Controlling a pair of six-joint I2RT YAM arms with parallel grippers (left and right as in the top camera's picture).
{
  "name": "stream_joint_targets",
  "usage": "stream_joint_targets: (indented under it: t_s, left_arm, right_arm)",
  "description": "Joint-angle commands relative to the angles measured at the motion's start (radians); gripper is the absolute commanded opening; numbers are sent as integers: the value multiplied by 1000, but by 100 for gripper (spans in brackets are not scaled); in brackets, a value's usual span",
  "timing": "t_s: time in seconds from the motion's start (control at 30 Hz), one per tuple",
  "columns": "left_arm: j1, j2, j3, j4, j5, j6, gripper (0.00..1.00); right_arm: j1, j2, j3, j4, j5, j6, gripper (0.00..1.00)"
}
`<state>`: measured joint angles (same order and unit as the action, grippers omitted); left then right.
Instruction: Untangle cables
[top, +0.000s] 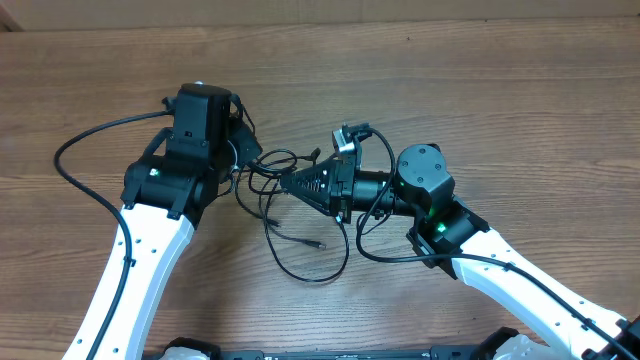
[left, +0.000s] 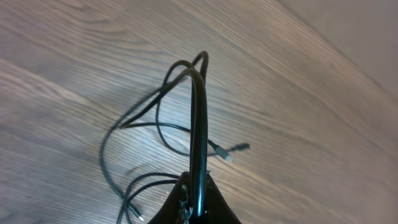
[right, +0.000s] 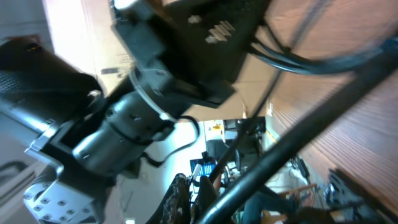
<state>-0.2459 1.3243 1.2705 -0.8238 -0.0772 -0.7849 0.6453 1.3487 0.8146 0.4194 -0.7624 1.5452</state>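
Both were shut tight: left jaws gripped a loop of the black cables (left: 198, 118), right jaws pinched the same tangle close by, slack loops and a plug end (top: 318, 243) hanging above the wooden surface (top: 450, 80). The danger: a hard pull apart risked cinching the knot, or a cord slipping free.
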Motion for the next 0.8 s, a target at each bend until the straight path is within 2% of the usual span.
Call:
stream_joint_targets:
  t_s: [0.0, 0.23, 0.33, 0.47, 0.63, 0.7, 0.77]
  left_arm:
    - [27, -9, 14, -26, -152, -102, 4]
    - [59, -9, 14, -46, -166, -113, 4]
    - [64, -9, 14, -45, -166, -114, 4]
    - [64, -9, 14, -43, -157, -114, 4]
    - [64, -9, 14, -43, -98, -101, 4]
    - [64, -9, 14, -44, -63, -74, 3]
    - [64, -9, 14, -43, -26, -41, 4]
  right_arm:
    - [8, -10, 10, -53, -19, -10, 4]
    - [8, -10, 10, -431, 108, -32, 7]
    - [8, -10, 10, -698, 211, -32, 9]
    - [8, -10, 10, -963, 347, -32, 19]
    - [8, -10, 10, -1052, 385, -33, 43]
    - [8, -10, 10, -1054, 393, -37, 61]
    - [8, -10, 10, -1054, 405, -36, 73]
